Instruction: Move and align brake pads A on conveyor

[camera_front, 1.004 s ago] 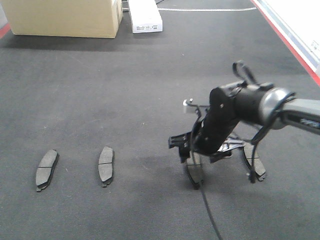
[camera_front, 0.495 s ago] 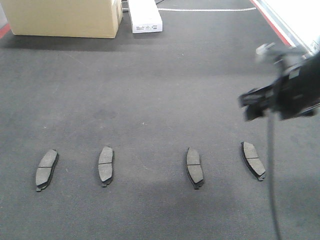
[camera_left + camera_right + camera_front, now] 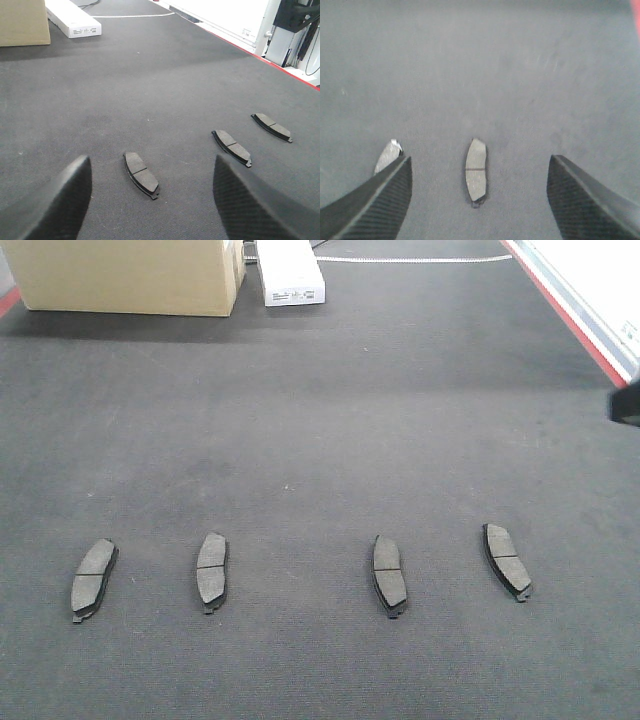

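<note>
Now the right gripper (image 3: 479, 200) stands wide open above the conveyor (image 3: 320, 440), with nothing between its two black fingers (image 3: 375, 205); in its wrist view one pad lies flat under the gap and a second pad shows partly behind the left finger. The left gripper (image 3: 150, 200) is also open and holds nothing, and three pads lie on the belt in front of it.

Compared with half a second ago, the right arm has gone out of the front view almost completely; only a small dark piece (image 3: 626, 405) is seen at the right edge, while one second ago it was low over the third pad. The four brake pads A (image 3: 389, 574) have not moved since the arm left them. They lie flat in one row across the near part of the belt, well apart from each other, each with its long side pointing away from the camera.

The belt is dark and rough, with a red strip (image 3: 560, 300) along its right edge. At the far end stand a cardboard box (image 3: 130, 275) and a white box (image 3: 290, 272); the print on the white box is too small to read.
</note>
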Available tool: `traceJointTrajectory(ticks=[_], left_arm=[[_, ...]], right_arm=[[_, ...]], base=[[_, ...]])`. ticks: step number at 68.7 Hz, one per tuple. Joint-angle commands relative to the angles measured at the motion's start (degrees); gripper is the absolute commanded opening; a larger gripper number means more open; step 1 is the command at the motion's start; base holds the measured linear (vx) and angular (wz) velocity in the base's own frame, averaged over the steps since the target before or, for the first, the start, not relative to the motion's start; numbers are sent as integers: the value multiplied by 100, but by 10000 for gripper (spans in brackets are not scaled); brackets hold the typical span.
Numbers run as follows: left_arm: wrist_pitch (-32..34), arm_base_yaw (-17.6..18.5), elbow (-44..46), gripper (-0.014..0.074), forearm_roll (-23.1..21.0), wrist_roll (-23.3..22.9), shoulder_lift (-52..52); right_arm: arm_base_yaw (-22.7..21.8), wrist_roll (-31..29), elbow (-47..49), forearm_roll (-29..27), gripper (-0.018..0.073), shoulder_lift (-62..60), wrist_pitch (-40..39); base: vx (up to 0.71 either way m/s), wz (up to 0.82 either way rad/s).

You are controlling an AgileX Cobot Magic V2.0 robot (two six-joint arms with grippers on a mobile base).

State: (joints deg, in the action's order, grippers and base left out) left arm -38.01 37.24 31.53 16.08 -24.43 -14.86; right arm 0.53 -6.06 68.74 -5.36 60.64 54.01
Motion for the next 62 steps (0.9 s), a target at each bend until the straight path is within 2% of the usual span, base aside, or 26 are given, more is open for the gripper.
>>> traceJointTrajectory(ticks=[1, 32, 42, 50, 58, 62], left_arm=[[348, 29, 132, 503, 27, -7, -83], [353, 29, 132, 503, 27, 12, -83], [359, 29, 132, 503, 27, 556, -83], [359, 29, 132, 503, 27, 772, -83], [378, 29, 132, 487, 27, 941, -71], [396, 29, 132, 448, 27, 946, -71]], right_arm=[[-29, -13, -510, 47, 544, -744, -715], [-18, -406, -3032, -190, 544, -4320, -1692], [-18, -873, -3644, -677, 544, -5207, -1891], [-18, -1308, -4021, -1086, 544, -5744, -2051], [-24, -1428, -4338, -1127, 542, -6099, -2326], [-24, -1428, -4451, -1116, 535, -6130, -2373]], base=[[0, 0], [0, 0], [0, 0], [0, 0], [0, 0], [0, 0]])
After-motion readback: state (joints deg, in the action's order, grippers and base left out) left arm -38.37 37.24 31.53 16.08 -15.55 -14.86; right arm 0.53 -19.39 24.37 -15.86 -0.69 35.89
